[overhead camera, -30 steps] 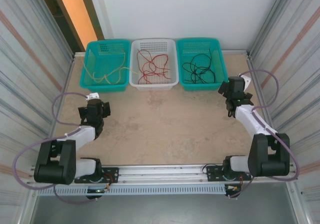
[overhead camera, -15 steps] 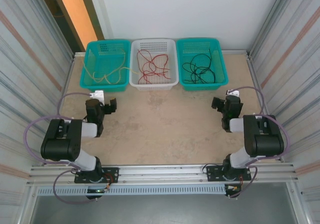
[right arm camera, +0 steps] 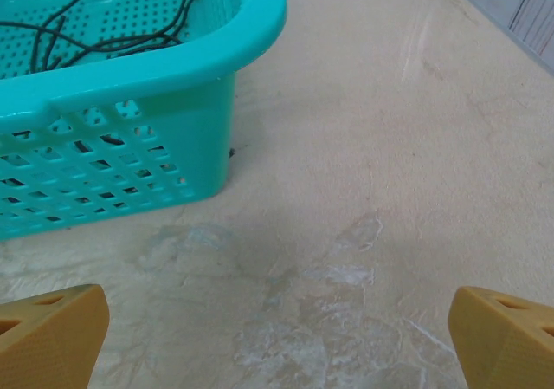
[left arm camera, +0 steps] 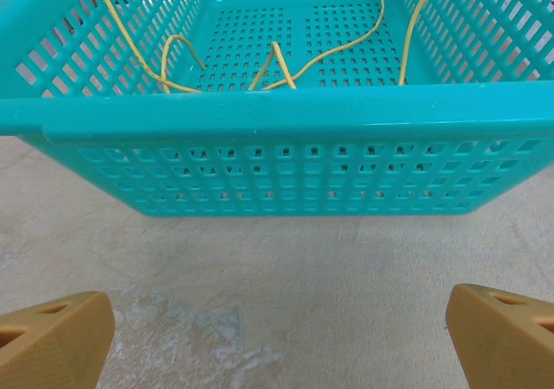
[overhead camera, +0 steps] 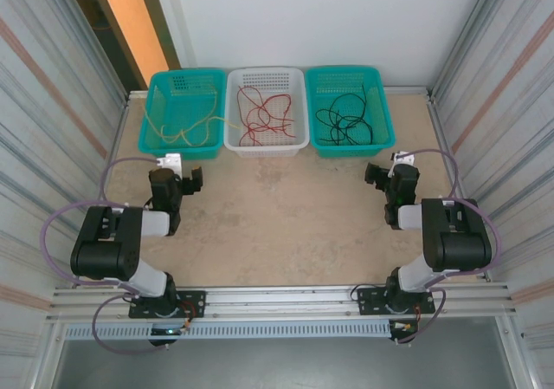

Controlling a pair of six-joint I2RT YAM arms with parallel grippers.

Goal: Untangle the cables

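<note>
At the far edge of the tan surface (overhead camera: 277,224) three baskets stand in a row: the left teal basket (overhead camera: 186,153), the white basket (overhead camera: 267,148) and the right teal basket (overhead camera: 351,150). The left gripper (left arm camera: 277,337) and right gripper (right arm camera: 277,337) sit low before the outer two, jaws spread wide and empty. Ahead of the left one, past the basket wall, loops the yellow cable (left arm camera: 325,53). The black cable (right arm camera: 104,42) lies likewise ahead of the right. The red cable (overhead camera: 264,116) sprawls between them, with no clear long axis.

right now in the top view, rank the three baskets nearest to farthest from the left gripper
1. Left teal basket: directly ahead of the left gripper, at the left end of the row.
2. White basket: middle of the row, ahead and to the right.
3. Right teal basket: right end of the row, across the table.
</note>
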